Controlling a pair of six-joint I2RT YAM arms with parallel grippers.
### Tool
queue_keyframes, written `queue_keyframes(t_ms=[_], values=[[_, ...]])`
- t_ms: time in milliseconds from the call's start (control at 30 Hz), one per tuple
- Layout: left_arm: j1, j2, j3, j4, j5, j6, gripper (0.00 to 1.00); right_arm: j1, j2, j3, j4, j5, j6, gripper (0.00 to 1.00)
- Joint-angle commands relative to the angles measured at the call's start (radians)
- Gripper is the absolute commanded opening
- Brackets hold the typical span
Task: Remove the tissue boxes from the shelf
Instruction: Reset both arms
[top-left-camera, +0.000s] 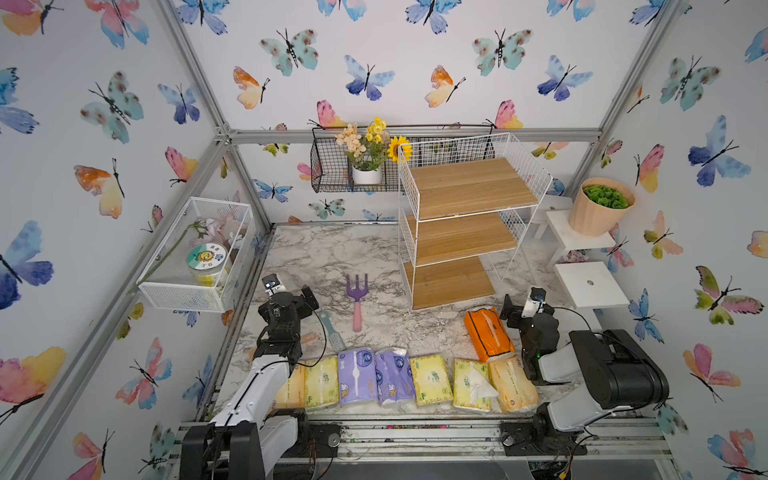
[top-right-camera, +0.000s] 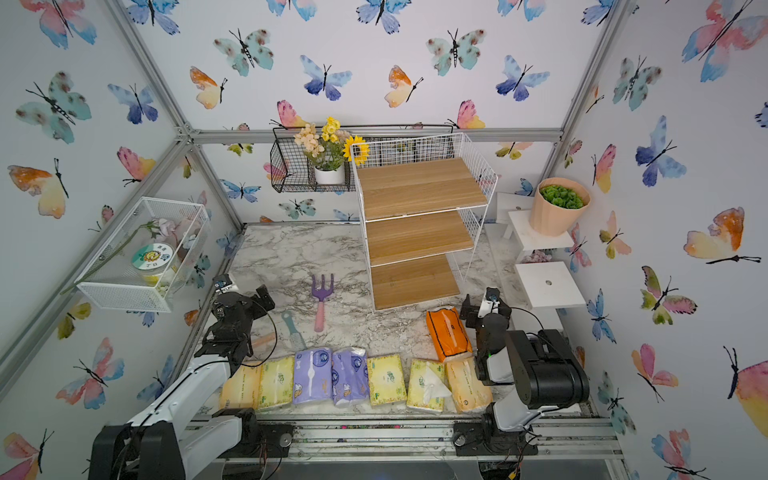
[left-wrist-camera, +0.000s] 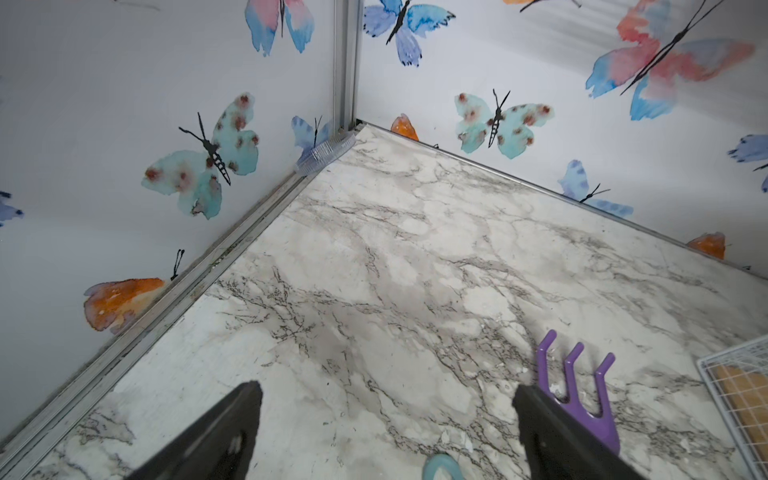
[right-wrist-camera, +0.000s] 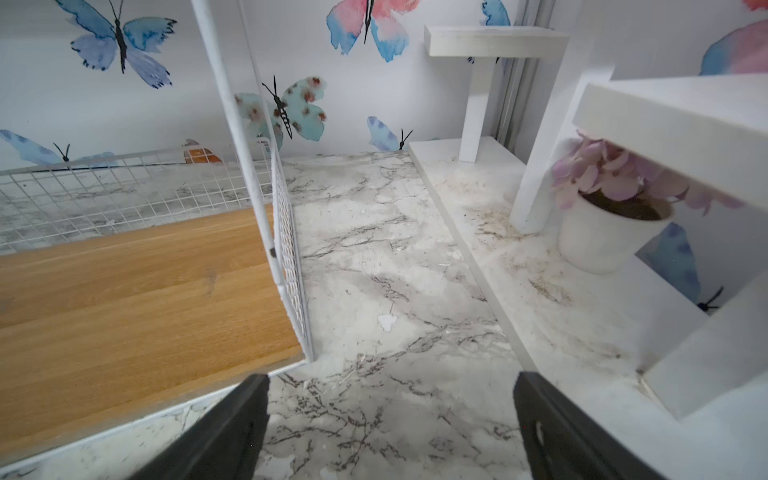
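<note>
**Tissue boxes (top-left-camera: 430, 380) all on the surface (top-left-camera: 332, 257), none on the shelf (top-left-camera: 469, 187)**

Eight soft, brick-shaped packs in glossy, crinkled plastic wrap. Seven lie flat in a row along the near edge of the marble-print surface, long sides together, mostly touching. From my left:
- pale peach pack (top-left-camera: 291, 388), partly hidden under my left arm
- yellow-green pack (top-left-camera: 322, 382)
- two purple packs (top-left-camera: 356, 376)
- yellow pack (top-left-camera: 430, 386)
- opened yellow pack (top-left-camera: 465, 382) with a white tissue poking out
- peach-orange pack (top-left-camera: 513, 384)

The bright orange pack (top-left-camera: 488, 334) lies angled behind the row's right end, between the row and the foot of the shelf, just beside my right arm.

Shelf: white wire-grid sides, three stepped boards of light wood grain.

Left gripper (left-wrist-camera: 386, 388): jaws spread wide, holding nothing, above bare marble. A three-pronged purple plastic rake (left-wrist-camera: 582, 386) lies near one finger.

Right gripper (right-wrist-camera: 390, 377): jaws spread wide, holding nothing, low beside the corner of the shelf's bottom board.
</note>
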Motion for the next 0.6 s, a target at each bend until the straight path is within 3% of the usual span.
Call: queue_keyframes(t_ms=[0, 100, 233, 333, 400, 433, 500, 567], values=[[0.010, 0.064, -0.038, 0.153, 0.035, 0.102, 0.99, -0.010, -0.031, 0.025, -0.028, -0.015, 0.011, 0.97], [0.011, 0.112, -0.123, 0.354, 0.056, 0.153, 0.99, -0.016, 0.003, 0.019, 0.041, -0.021, 0.009, 0.98], [0.001, 0.145, -0.280, 0.692, 0.234, 0.200, 0.99, -0.018, -0.019, 0.035, -0.027, -0.020, 0.013, 0.98], [-0.010, 0.260, -0.290, 0.806, 0.248, 0.228, 0.99, -0.018, -0.016, 0.034, -0.019, -0.018, 0.012, 0.98], [-0.029, 0.381, -0.311, 0.988, 0.199, 0.234, 0.99, -0.018, -0.015, 0.034, -0.020, -0.018, 0.013, 0.98], [-0.030, 0.391, -0.299, 0.997, 0.186, 0.228, 0.99, -0.018, -0.014, 0.035, -0.022, -0.018, 0.012, 0.98], [-0.034, 0.321, -0.228, 0.736, 0.127, 0.201, 0.98, -0.018, -0.013, 0.041, -0.030, -0.016, 0.013, 0.97], [-0.048, 0.368, -0.259, 0.869, 0.081, 0.213, 0.99, -0.018, -0.012, 0.046, -0.039, -0.013, 0.015, 0.97]])
